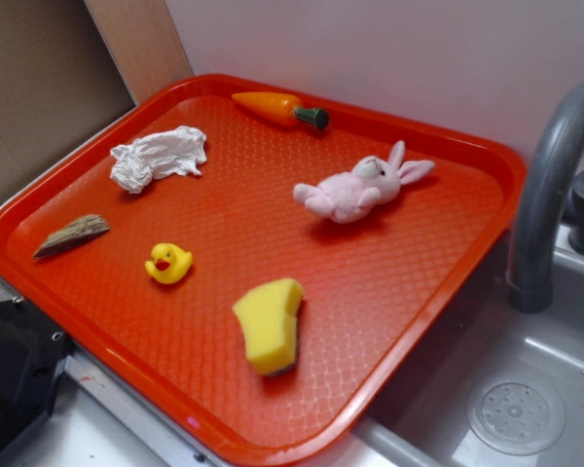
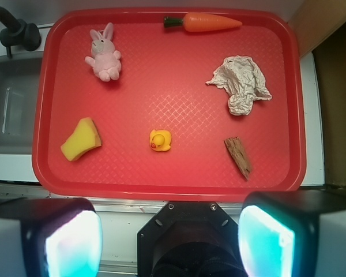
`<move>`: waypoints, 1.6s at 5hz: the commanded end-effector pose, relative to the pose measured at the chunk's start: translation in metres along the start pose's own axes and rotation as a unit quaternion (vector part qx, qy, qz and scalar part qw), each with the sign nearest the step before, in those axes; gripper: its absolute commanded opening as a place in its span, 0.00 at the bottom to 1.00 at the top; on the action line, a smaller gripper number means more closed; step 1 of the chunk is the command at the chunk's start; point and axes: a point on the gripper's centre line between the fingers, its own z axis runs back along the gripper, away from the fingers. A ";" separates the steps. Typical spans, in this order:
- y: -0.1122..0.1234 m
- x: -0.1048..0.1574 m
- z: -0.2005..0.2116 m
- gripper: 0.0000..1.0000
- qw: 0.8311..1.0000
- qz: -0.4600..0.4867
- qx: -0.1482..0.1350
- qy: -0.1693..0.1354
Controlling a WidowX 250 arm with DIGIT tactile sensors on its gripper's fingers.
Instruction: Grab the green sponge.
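The gripper (image 2: 170,239) hangs wide open above the tray's (image 2: 161,179) near edge; the green sponge (image 2: 81,139) lies ahead, leftward.

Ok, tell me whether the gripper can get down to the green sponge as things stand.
Probably yes. The green sponge lies on the red tray, apart from the rubber duck and plush bunny. The gripper is open above the tray's near edge, with nothing between.

The tool's fingers (image 2: 69,245) at six o'clock run off the wrist view's bottom edge, blurred. The faucet (image 1: 555,195) at three o'clock is cropped in the exterior view.
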 end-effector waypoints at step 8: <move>-0.131 0.028 -0.125 1.00 0.599 -0.778 0.096 0.164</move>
